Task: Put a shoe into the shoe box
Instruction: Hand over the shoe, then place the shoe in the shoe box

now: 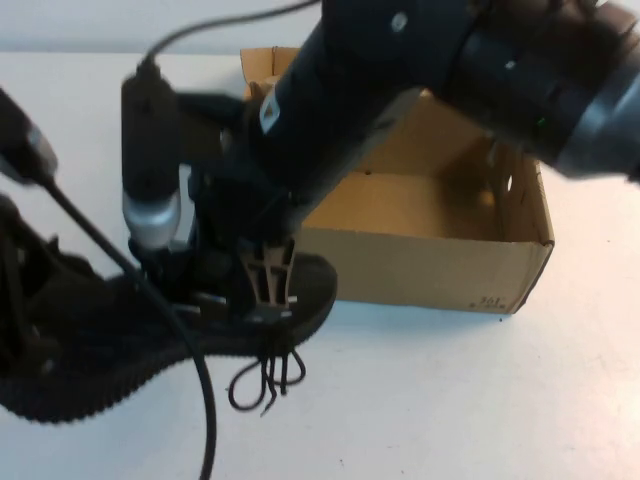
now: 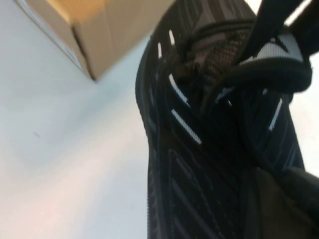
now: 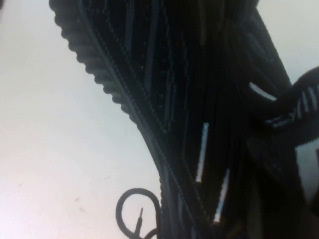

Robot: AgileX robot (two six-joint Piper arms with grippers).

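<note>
Right gripper (image 1: pixel 270 285) clamped on black mesh sneaker (image 1: pixel 120 350) beside cardboard shoe box (image 1: pixel 440 260). Left gripper (image 1: pixel 25 330) closed at heel. Required level two-arm lift, laces clear of rim.

Right hand (image 1: pixel 272 290) raised, closed (arm reaching across), left hand (image 1: pixel 25 330) raised, closed

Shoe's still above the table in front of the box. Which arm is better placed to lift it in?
Right. Its end effector is shut on the black mesh sneaker beside the brown cardboard box. The left end effector, shut, sits at the sneaker's far end.
</note>
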